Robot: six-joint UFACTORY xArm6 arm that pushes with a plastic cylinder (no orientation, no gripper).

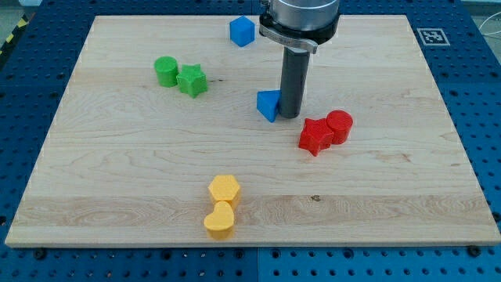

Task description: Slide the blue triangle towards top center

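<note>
The blue triangle [268,105] lies near the middle of the wooden board [117,180], a little above centre. My tip [289,116] stands right beside it on its right side, touching or nearly touching it. The dark rod rises from there to the arm's grey end at the view's top. A blue cube [242,31] sits near the top edge, above and left of the triangle.
A green cylinder [166,70] and a green star [192,81] sit together at the upper left. A red star [316,135] and a red cylinder [340,125] touch just right of and below my tip. A yellow hexagon [224,189] and a yellow heart [220,221] lie near the bottom.
</note>
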